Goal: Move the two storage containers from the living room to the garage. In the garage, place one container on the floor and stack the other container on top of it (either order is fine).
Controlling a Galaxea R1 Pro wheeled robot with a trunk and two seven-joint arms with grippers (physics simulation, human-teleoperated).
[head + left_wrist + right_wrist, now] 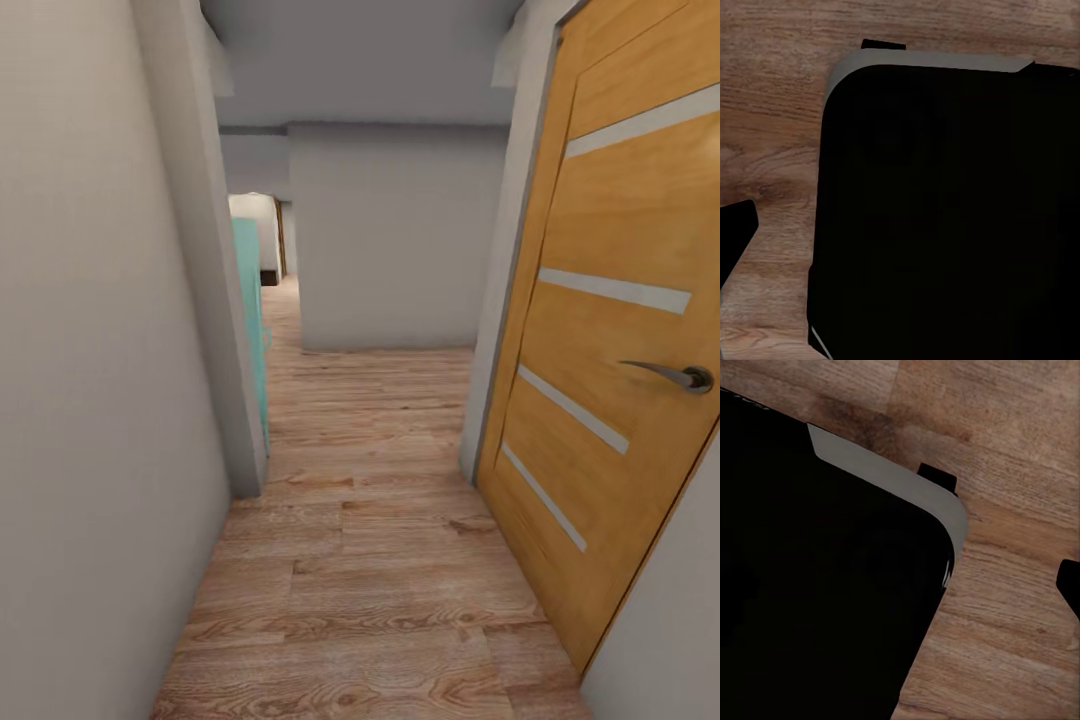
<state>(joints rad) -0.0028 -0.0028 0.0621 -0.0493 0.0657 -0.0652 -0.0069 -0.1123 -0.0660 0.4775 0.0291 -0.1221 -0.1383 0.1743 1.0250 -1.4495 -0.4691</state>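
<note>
The two storage containers are out of view. I am in a narrow corridor with a light wood plank floor (370, 560). In the left wrist view, a dark fingertip (735, 240) pokes in at the edge over the planks, beside the black rounded body of my base (945, 210). The right wrist view shows another dark fingertip (1071, 585) at the edge, next to the same black base (817, 585). Nothing is seen between the fingers, and their spread cannot be judged.
A pale wall (90, 380) runs close on the left, ending at a corner (240, 420). An orange wooden door (610, 360) with a metal handle (675, 375) stands on the right. A teal panel (252, 320) sits past the left corner. A grey wall (390, 240) faces me ahead, and the passage continues at its left.
</note>
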